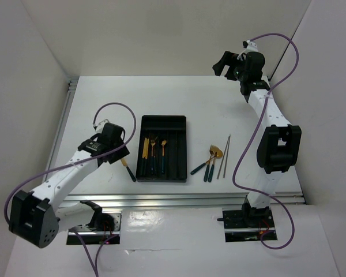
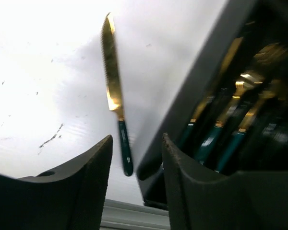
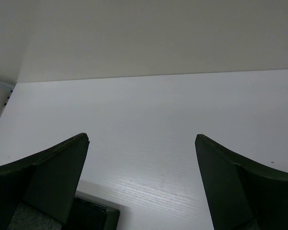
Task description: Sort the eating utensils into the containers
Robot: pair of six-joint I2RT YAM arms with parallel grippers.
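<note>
- Left gripper hovers half-open and empty over a gold-bladed, teal-handled knife beside the black plastic tray.
- Likely next: close on the handle (right gripper idles wide, empty).

White table inside plain white walls, aluminium rail along its near edge

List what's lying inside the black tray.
Several gold-headed, teal-handled utensils lie lengthwise in the left compartments of the tray. Exact count and types are too small to tell; nothing covers them from above.
</note>
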